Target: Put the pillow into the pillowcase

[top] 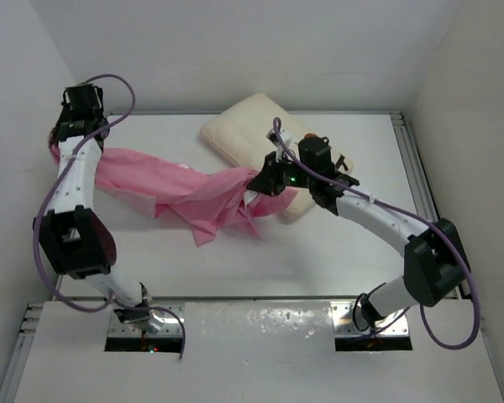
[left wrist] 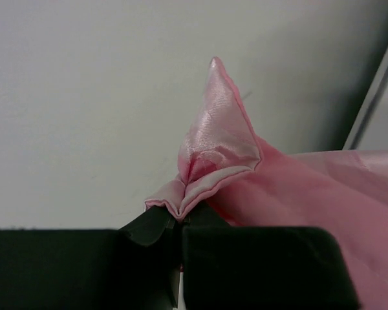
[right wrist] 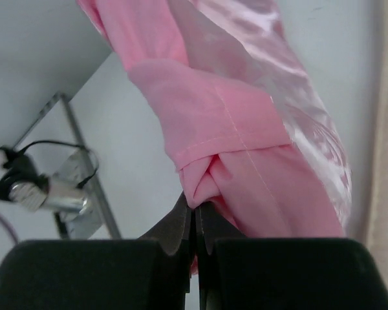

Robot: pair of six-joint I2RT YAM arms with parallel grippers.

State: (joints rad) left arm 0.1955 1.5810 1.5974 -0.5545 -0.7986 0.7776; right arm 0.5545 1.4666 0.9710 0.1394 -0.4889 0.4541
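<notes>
Pink satin pillowcase (top: pixel 197 197): one bunched edge pinched in left gripper (left wrist: pixel 178 223), another in right gripper (right wrist: pixel 195 210); cream pillow (top: pixel 244 126) lies just beyond right gripper.

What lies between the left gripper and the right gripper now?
The pillowcase, draped between them in the top view; the left gripper and right gripper each pinch a bunched edge.

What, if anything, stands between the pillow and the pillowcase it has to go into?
No separate object does. The pillowcase hangs bunched and twisted between the left gripper and right gripper, both shut on it, reaching the pillow's near edge; no open mouth shows.
</notes>
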